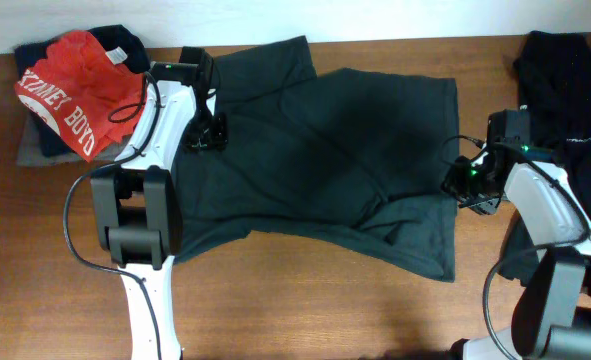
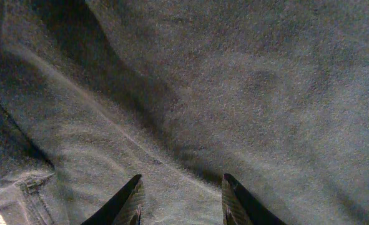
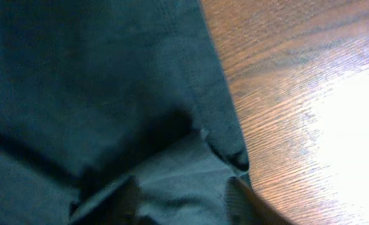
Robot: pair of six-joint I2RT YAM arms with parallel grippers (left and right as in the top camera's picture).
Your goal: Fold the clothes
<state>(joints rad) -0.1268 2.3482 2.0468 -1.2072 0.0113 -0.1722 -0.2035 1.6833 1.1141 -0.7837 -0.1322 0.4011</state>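
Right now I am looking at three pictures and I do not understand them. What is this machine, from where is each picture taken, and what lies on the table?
It is a robot with two white arms at a wooden table. The wide picture is taken from above. The other two come from small cameras on the wrists, each looking past its own fingers. A dark T-shirt lies spread out in the middle. A crumpled red shirt with white letters lies beside the left arm, and more dark clothes lie at the right edge. The left hand and the right hand are over the T-shirt's two sides with fingers apart. Neither seems to hold anything.
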